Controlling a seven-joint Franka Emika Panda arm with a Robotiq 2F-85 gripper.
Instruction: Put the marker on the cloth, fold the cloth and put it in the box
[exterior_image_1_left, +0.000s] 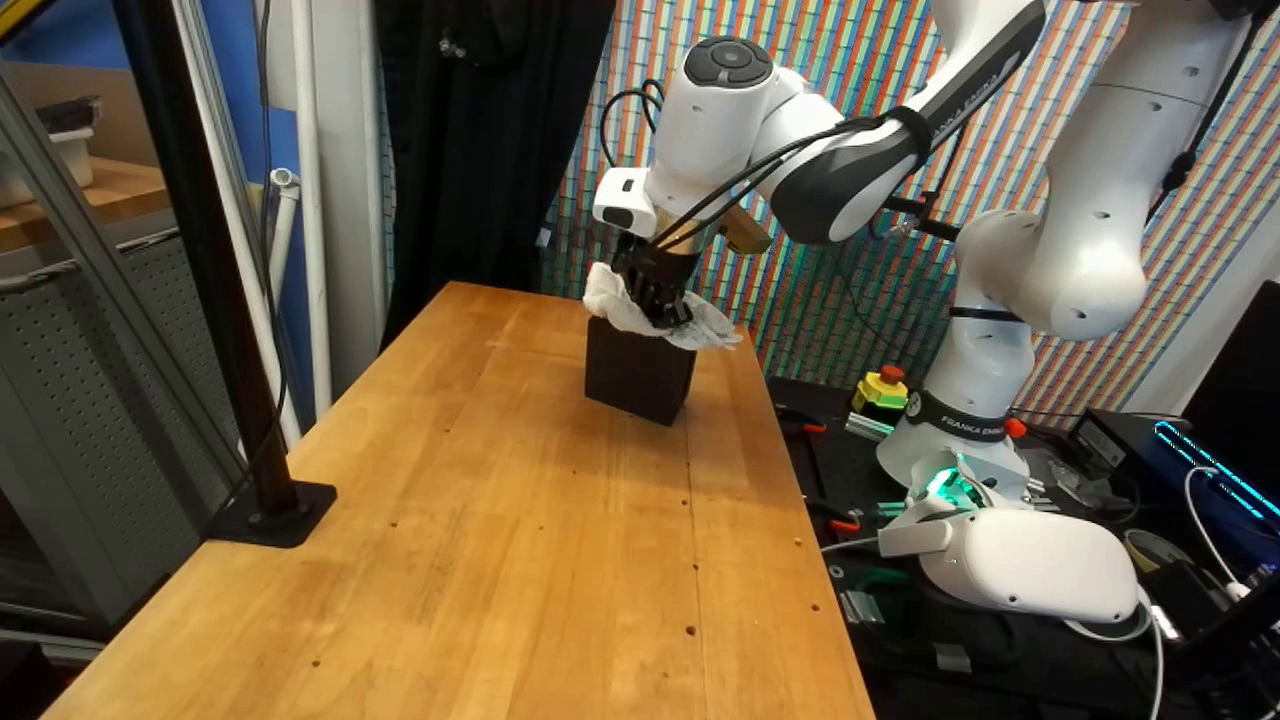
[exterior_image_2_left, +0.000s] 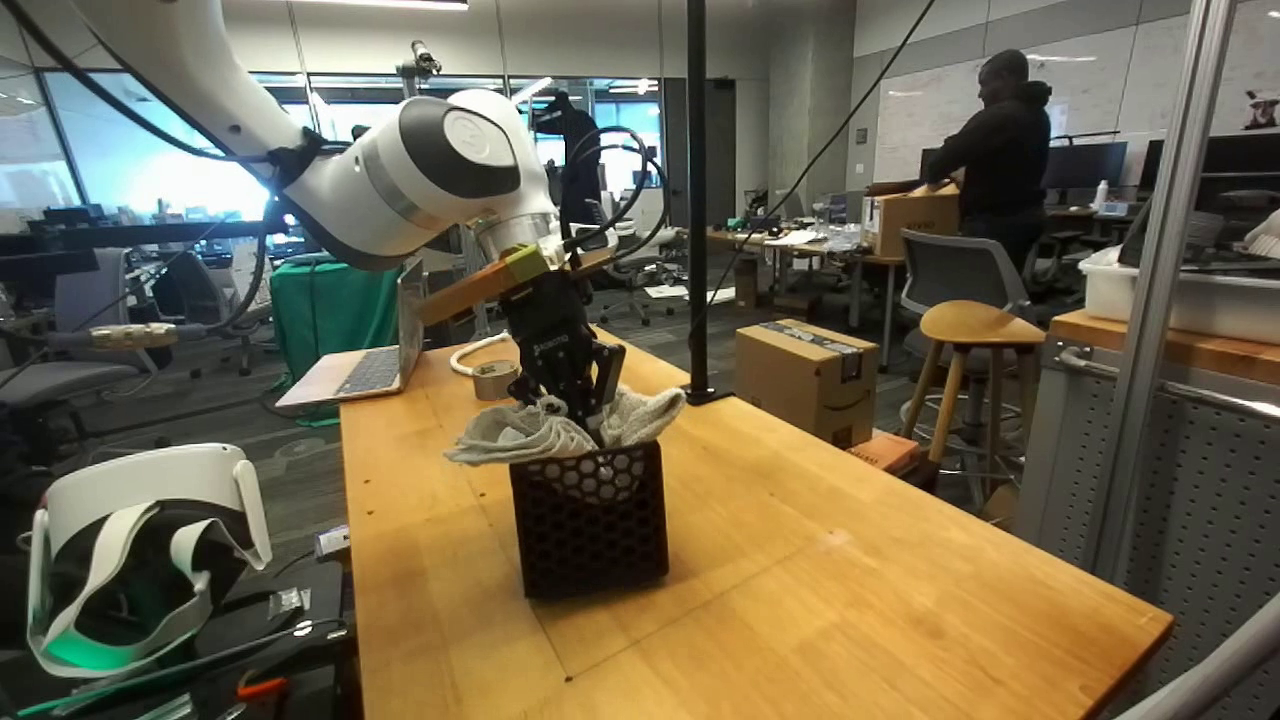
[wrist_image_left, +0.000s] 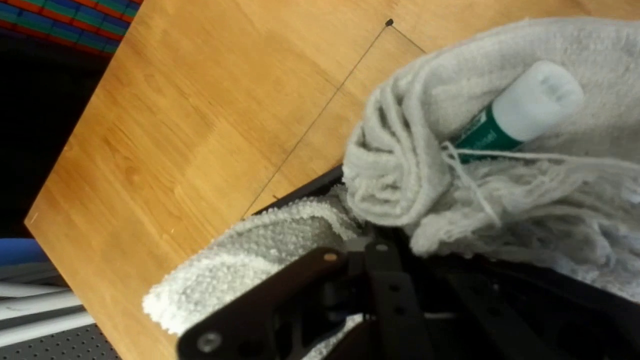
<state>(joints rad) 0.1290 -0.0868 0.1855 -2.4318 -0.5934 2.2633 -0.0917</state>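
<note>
The black box stands upright on the wooden table in both exterior views; its honeycomb side faces the camera in an exterior view. The cream cloth sags into the box's mouth and hangs over its rim on two sides; it also shows in an exterior view. In the wrist view, the cloth is bunched and rolled. The green marker with a white end lies on it, partly under a fold. My gripper points down into the cloth at the box's mouth; its fingertips are dark and partly hidden.
A laptop and a tape roll lie on the table beyond the box. A black post stands at the table's edge. A white headset lies beside the table near the arm's base.
</note>
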